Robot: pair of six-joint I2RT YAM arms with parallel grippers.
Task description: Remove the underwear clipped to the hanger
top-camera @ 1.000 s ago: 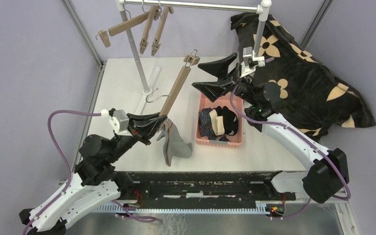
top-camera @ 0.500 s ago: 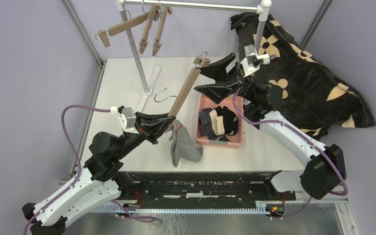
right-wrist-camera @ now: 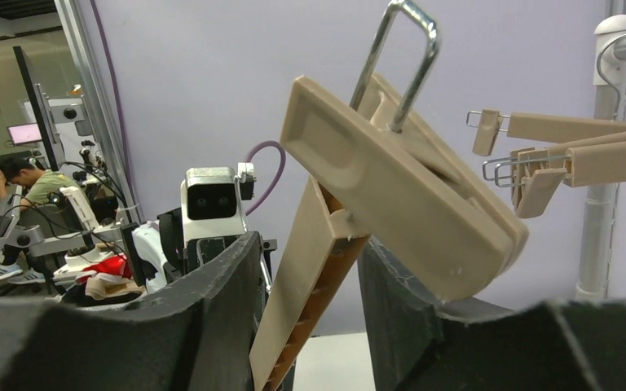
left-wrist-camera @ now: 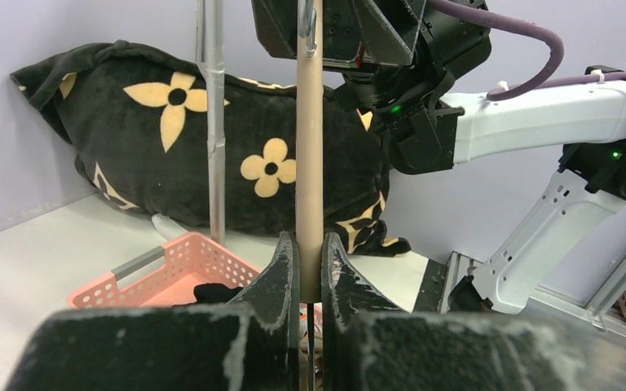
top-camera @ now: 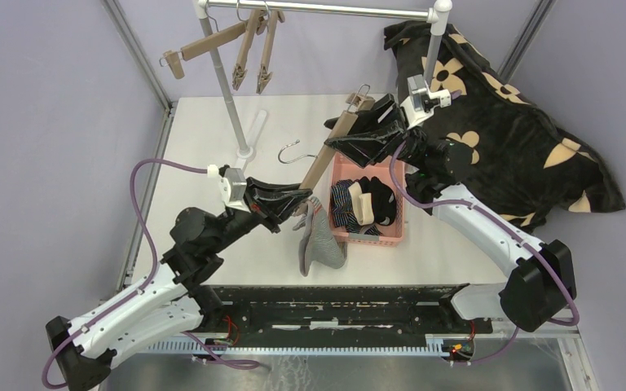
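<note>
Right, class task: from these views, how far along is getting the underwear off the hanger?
Done: a navy striped pair and a black pair lie in the pink basket. In hand: the left pincer is clamped on the hanger at its near end, while the right pincer has open jaws straddling its far clip. Left: the grey striped pair hangs from the near clip, not yet freed.

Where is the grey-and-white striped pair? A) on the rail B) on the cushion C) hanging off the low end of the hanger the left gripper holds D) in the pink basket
C: the striped pair hangs from the low end of the hanger, which the left gripper clamps, just outside the pink basket.
</note>
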